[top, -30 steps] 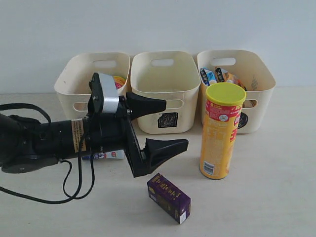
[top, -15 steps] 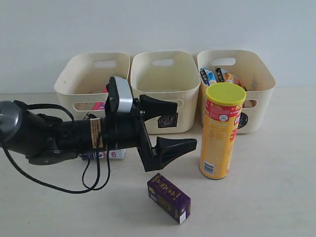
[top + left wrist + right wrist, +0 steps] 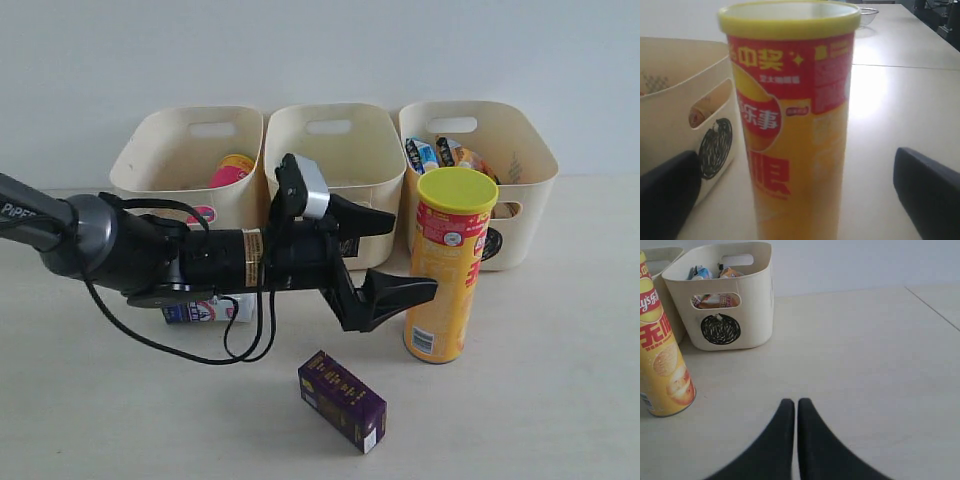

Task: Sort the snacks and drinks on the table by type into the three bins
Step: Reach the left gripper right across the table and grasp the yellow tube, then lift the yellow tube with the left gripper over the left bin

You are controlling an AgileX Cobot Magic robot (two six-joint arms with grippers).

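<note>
Your left gripper (image 3: 408,254) reaches in from the side with its jaws spread wide. In the left wrist view they frame the yellow chip tube (image 3: 450,265) and neither pad appears to touch it. The tube stands upright on the table (image 3: 560,400), just in front of the right bin (image 3: 530,150).

Expect a light, stiff cardboard cylinder with a smooth printed skin. It is tall for its base, so a low nudge could topple it. Close on the middle of the body or slightly above, squarely across the width, and squeeze gently enough not to dent the wall.

Your right gripper (image 3: 796,407) hangs low over bare table with its fingers pressed together, holding nothing.

The left bin (image 3: 150,150) holds the pink chip tube (image 3: 232,170), likely where this one belongs. The middle bin (image 3: 300,112), with a square mark partly hidden by the arm, looks empty as far as its inside shows. The right bin carries a black circle and contains blue and orange crinkly bags (image 3: 445,152).

The purple carton (image 3: 342,400) lies in the foreground, and the milk carton (image 3: 205,312) lies under your left arm.
</note>
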